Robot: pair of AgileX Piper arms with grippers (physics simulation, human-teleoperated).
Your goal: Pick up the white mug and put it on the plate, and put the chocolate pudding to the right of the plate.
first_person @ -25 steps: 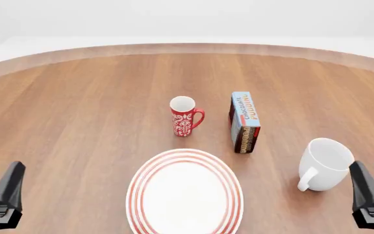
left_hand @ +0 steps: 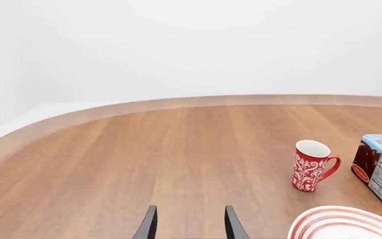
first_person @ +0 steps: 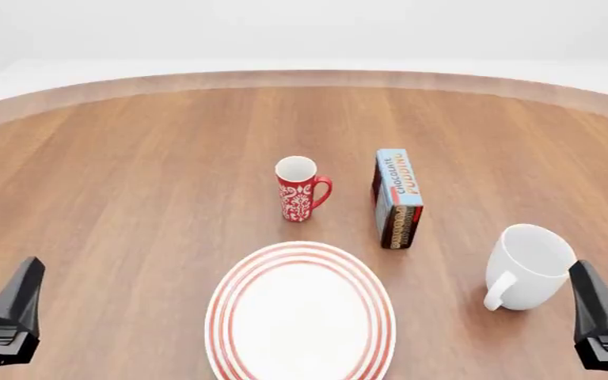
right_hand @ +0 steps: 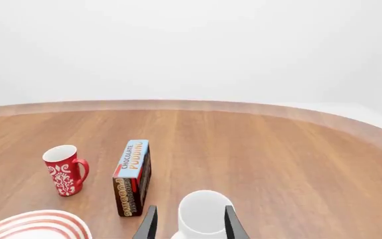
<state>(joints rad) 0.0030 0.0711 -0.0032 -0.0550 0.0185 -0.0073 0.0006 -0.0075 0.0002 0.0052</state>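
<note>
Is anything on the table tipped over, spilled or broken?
Nothing stands out. The white mug and the red mug both stand upright, the chocolate pudding stands on edge and looks intact, and the plate lies flat with nothing on it. No spills show on the wood.

Left gripper (left_hand: pixel 187 225): two dark fingertips in view, jaws parted, bare wood between them, nothing held. Table (left_hand: pixel 144 154): brown wood, curved far edge against pale wall. Red mug (left_hand: pixel 310 166) with white floral pattern upright, handle toward chocolate pudding (left_hand: pixel 381 171). Carton near mug, apart from it, cut off by frame edge. Plate (left_hand: pixel 340 224): red-ringed rim only partly visible, nearer camera than mug.
</note>
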